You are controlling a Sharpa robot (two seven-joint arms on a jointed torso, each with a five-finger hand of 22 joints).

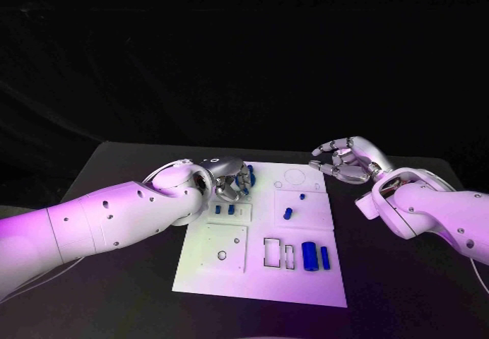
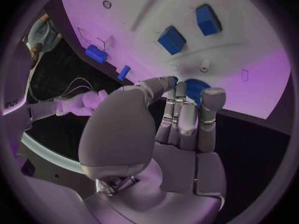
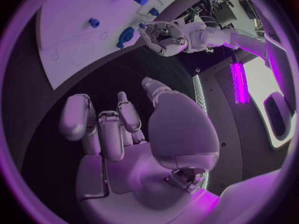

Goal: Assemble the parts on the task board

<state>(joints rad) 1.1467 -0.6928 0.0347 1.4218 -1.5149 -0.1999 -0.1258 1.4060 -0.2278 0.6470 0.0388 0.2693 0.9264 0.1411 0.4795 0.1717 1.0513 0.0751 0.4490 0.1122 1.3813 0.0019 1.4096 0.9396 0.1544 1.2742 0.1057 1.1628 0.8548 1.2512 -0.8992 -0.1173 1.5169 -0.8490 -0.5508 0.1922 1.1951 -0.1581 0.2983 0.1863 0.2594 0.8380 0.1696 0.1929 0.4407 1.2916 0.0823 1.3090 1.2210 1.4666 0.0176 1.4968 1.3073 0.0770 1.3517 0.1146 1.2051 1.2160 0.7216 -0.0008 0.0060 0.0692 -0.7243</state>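
Left robot hand (image 1: 226, 178) sits over the far left part of the task board (image 1: 224, 272), fingers curled round a blue part (image 2: 194, 88). Right robot hand (image 1: 345, 161) hovers above the table (image 1: 122, 162) off the board's far right corner, fingers bent but apart, holding nothing. Two blue cylinders (image 1: 316, 256) lie near the board's right edge; two blue blocks (image 1: 224, 210) just beside the left hand.

White rounded arms with small dark screw holes, silver segmented hands, thin cable
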